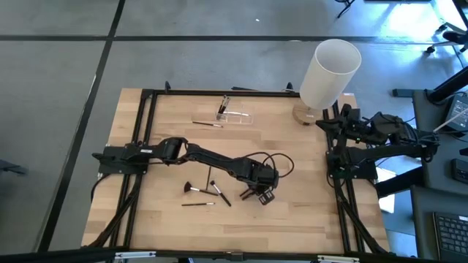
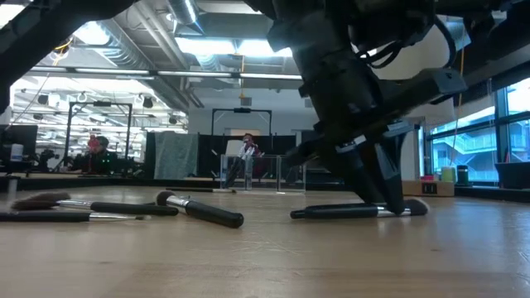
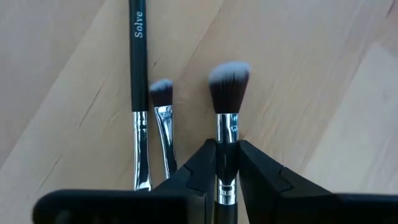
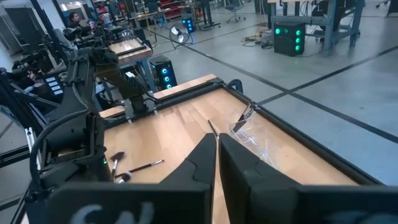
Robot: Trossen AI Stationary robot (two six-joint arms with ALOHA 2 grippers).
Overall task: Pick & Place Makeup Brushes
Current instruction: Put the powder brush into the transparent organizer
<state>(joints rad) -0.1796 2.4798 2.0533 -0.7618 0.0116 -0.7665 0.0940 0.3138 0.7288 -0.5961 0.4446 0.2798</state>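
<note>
On the worktop (image 1: 307,212), a fan brush (image 1: 191,189) and other loose makeup brushes (image 1: 212,196) lay just left of the left gripper (image 3: 227,163), whose fingers had narrowed onto the silvery ferrule of a round-tipped brush (image 3: 228,93) lying flat under it. That brush looked light, stiff-handled, slick and soft-bristled, so the ferrule or handle seemed the safest hold. Farther right, the right gripper (image 4: 217,155) waited nearly closed and empty, beside the white cylinder (image 1: 329,71).

Grey concrete floor (image 1: 219,58), ceiling strip lights (image 2: 211,48), window wall (image 2: 497,136) at right
</note>
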